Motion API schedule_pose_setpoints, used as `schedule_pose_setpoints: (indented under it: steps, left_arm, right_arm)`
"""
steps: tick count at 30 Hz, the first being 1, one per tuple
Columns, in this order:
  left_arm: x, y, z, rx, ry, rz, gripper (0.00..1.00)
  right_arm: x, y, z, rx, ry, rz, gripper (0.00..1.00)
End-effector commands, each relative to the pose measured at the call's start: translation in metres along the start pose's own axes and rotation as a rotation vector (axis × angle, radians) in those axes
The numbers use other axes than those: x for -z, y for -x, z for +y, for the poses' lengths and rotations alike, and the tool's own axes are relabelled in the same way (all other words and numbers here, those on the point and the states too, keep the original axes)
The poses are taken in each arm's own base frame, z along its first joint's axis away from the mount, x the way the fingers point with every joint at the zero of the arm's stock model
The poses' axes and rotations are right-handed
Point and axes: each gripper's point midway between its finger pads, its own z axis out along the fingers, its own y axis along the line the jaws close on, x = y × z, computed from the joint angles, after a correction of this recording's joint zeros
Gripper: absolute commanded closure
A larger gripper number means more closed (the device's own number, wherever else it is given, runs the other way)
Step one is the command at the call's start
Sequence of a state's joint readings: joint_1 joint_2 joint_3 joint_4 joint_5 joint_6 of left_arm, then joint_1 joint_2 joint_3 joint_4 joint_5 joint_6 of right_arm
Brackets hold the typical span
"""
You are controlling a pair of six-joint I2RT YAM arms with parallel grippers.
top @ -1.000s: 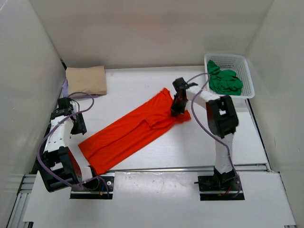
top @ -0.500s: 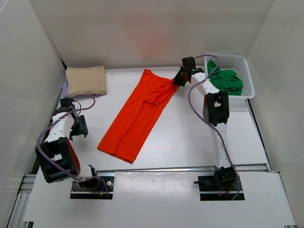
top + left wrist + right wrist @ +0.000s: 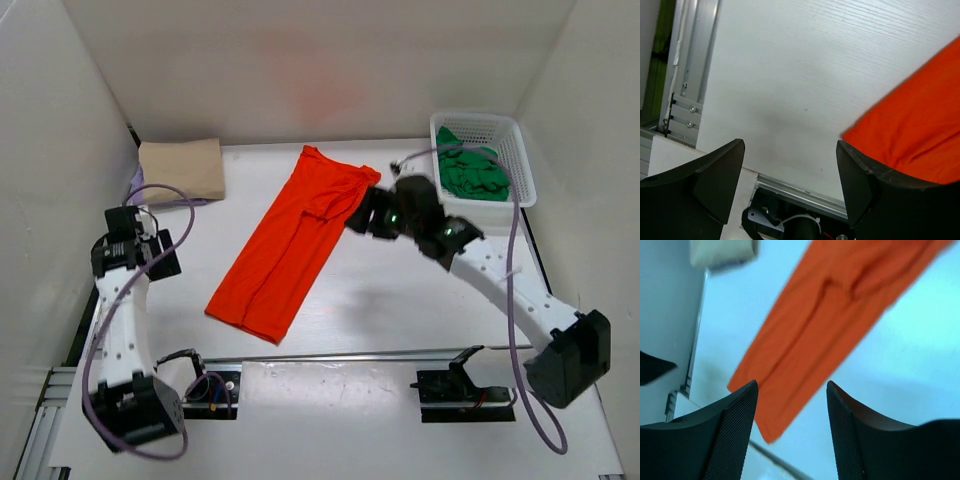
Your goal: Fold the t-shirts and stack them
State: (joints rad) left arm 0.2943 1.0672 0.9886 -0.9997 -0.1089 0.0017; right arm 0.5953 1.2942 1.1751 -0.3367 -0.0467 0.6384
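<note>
An orange-red t-shirt (image 3: 295,240) lies as a long folded strip slanting across the middle of the table, also seen in the right wrist view (image 3: 830,320) and at the edge of the left wrist view (image 3: 920,120). A folded beige t-shirt (image 3: 182,168) rests at the back left, with a sliver of lavender cloth (image 3: 137,185) under it. A green t-shirt (image 3: 472,172) is bunched in the basket. My right gripper (image 3: 365,215) hovers open just right of the orange shirt's far end, holding nothing. My left gripper (image 3: 130,255) is open above bare table, left of the shirt.
The white mesh basket (image 3: 515,150) stands at the back right. White walls close in the table on three sides. A metal rail (image 3: 380,352) runs along the near edge, with the arm bases in front of it.
The right gripper dragged the orange shirt's end toward the back, let go of it and rose up off the table. The left arm rose and stretched upright.
</note>
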Motion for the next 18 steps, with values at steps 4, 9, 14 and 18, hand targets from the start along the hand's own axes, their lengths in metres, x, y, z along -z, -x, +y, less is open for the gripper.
schedule_pose_setpoints:
  steps: [4, 9, 14, 18]
  left_arm:
    - [0.069, -0.017, 0.009, 0.018, 0.009, -0.166, 0.06]
    - [0.095, -0.036, 0.018, 0.03, 0.046, -0.23, 0.01]
    - [0.101, -0.042, 0.02, 0.034, 0.055, -0.248, 0.01]
    - [0.102, -0.048, 0.022, 0.033, 0.064, -0.237, 0.01]
  right_arm:
    - [-0.014, -0.164, -0.012, -0.183, -0.079, 0.267, 0.37]
    - [-0.021, -0.228, 0.019, -0.267, -0.049, 0.359, 0.37]
    - [-0.047, -0.273, 0.056, -0.261, -0.058, 0.439, 0.34]
    - [-0.065, -0.302, 0.057, -0.395, -0.183, 0.509, 0.34]
